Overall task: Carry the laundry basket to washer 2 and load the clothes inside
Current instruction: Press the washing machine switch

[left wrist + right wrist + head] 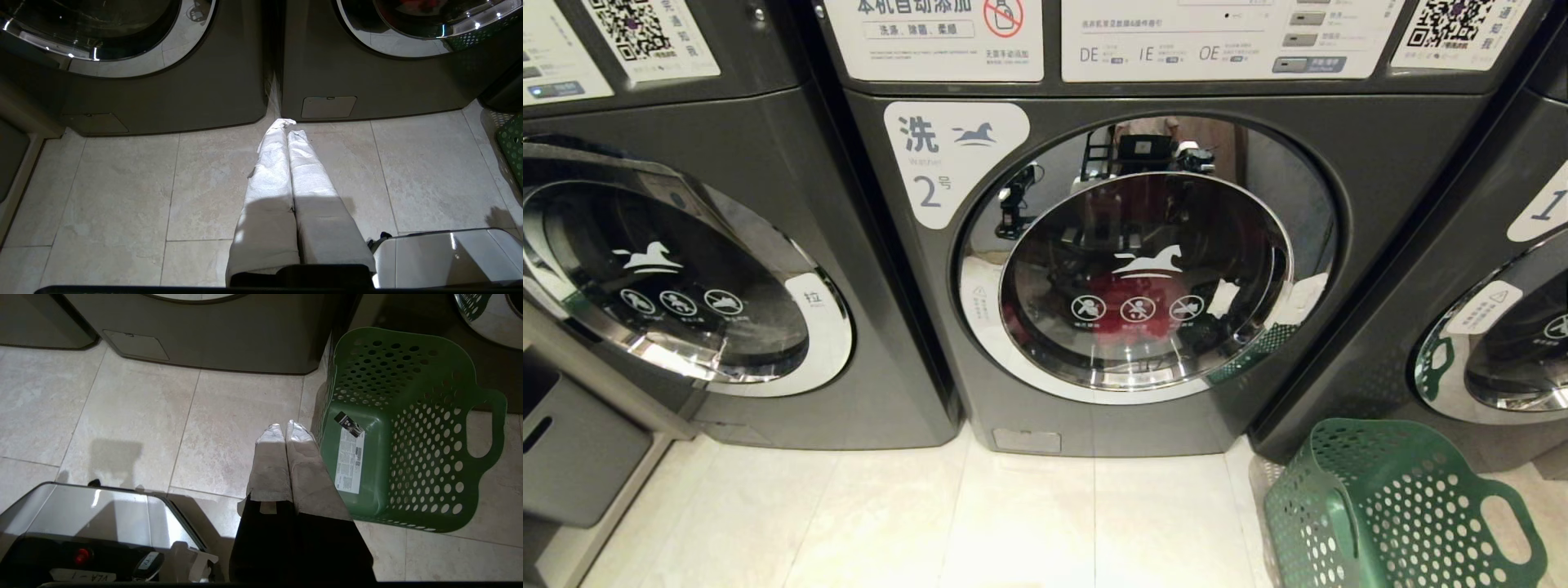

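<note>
Washer 2 (1143,269) stands straight ahead, dark grey, with a white "2" label (931,163); its round chrome-rimmed door looks closed. Behind the glass shows a red piece of the clothes (1123,306). The green perforated laundry basket (1388,506) sits on the floor to the washer's right, in front of the neighbouring machine. In the right wrist view the basket (408,428) holds only a paper label on its bottom. My right gripper (284,428) hangs shut and empty just beside the basket's rim. My left gripper (289,128) is shut and empty over the floor tiles before washer 2's lower left corner (327,106).
A like washer (686,286) stands to the left and washer 1 (1503,327) to the right. A grey cabinet (572,449) juts out at the far left. Pale floor tiles (1029,523) lie before the machines. My own silvery base (102,514) shows below the arms.
</note>
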You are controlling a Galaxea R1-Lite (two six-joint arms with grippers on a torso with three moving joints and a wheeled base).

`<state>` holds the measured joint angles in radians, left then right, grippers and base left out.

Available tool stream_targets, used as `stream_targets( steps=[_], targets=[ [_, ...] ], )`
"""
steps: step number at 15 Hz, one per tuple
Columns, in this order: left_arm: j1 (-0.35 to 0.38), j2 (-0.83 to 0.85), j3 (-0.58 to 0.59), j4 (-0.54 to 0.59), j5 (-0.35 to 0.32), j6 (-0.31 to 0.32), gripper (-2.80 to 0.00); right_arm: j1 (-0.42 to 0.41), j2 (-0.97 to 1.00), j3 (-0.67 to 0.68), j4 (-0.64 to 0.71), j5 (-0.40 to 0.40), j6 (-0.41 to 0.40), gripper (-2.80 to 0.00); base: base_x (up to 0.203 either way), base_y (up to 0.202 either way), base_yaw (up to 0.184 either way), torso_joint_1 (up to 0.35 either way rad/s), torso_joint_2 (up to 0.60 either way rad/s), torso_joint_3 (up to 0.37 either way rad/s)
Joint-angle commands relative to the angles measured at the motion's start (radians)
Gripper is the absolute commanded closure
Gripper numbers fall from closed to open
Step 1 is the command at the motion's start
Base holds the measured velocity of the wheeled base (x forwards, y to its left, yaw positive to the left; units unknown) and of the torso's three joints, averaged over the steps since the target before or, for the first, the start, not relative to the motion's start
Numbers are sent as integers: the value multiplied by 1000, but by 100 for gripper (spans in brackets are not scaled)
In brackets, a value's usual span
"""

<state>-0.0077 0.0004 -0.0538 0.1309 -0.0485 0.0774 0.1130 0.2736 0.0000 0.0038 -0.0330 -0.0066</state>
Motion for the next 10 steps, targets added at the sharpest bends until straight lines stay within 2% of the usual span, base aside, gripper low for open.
stream_targets(
  steps=[1,10],
  targets=[
    [0,-2,0,1,-1,1,0,1,1,2,1,1,-1,0,0,0,0,126,-459,-330],
    [0,-2,0,1,-1,1,0,1,1,2,1,1,-1,0,0,0,0,157,-471,-321]
  ],
)
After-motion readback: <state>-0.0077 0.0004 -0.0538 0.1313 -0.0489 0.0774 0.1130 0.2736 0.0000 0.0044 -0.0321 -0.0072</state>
